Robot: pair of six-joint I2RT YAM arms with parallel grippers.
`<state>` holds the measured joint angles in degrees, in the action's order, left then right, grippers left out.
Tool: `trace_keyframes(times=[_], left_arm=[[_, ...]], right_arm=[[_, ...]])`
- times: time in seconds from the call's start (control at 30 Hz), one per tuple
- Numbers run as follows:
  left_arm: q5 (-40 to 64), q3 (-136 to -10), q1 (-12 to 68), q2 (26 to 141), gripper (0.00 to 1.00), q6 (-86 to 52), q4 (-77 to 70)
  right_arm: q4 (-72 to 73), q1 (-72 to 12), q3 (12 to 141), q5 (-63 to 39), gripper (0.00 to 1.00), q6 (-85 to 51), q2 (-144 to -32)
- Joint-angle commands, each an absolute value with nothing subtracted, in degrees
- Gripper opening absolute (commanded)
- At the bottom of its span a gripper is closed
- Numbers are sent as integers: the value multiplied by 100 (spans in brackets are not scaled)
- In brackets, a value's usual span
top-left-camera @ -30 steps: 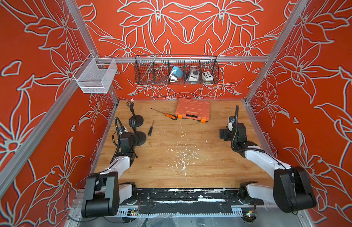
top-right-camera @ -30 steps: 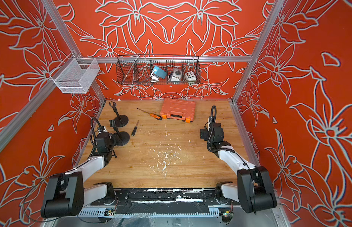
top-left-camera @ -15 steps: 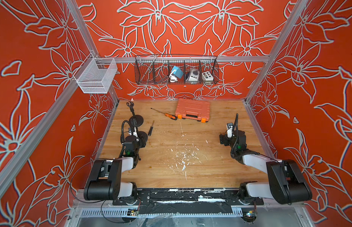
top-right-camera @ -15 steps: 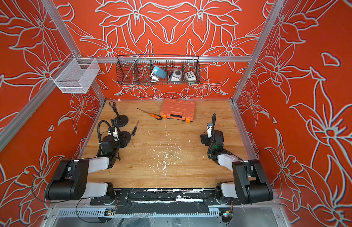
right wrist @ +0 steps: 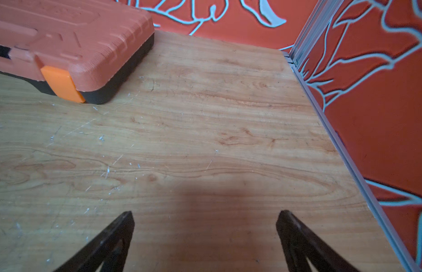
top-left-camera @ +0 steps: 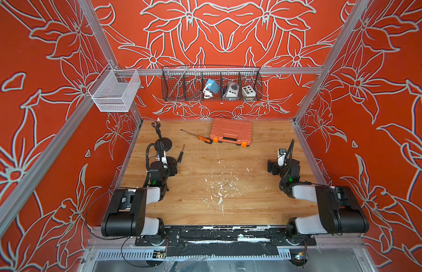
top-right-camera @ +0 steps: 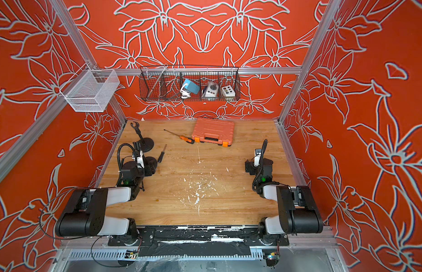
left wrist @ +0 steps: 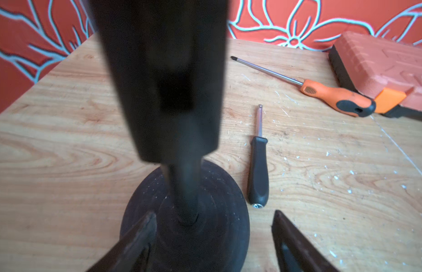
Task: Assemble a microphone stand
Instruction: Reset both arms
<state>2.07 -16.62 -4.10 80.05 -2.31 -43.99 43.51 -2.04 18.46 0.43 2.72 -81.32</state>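
The mic stand (left wrist: 184,188) is standing on the left, pole in its round base (left wrist: 219,195). The left gripper (left wrist: 213,213) is hanging open around it; the right gripper (right wrist: 205,212) is open too. The job is looking nearly done.

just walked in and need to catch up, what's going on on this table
A two-armed robot is assembling a microphone stand. The left tool is open, with the stand's post between its fingers but not gripped. The round base sits on the table. The right tool hangs open over bare table, holding nothing. A black screwdriver, an orange screwdriver and a closed orange case lie nearby.
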Motion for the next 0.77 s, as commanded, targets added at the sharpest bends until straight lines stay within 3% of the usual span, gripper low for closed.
trace_keyframes(times=[0.0, 0.03, 0.07, 0.1, 0.73], left_arm=[[447, -1790, -391, 8052, 83, -62, -4406], [448, -1796, -389, 8054, 84, -62, -4410], [447, -1798, -388, 8055, 98, -62, -4412], [448, -1790, -394, 8054, 99, -62, -4412], [482, -1794, -380, 8051, 99, -35, -4399]], right_arm=[[4696, -167, 1820, -36, 98, 197, -8130], [4568, -167, 1854, -45, 98, 211, -8091], [4648, -167, 1833, -44, 98, 203, -8115], [4733, -167, 1813, -41, 98, 194, -8146], [4667, -167, 1819, -33, 98, 211, -8103]])
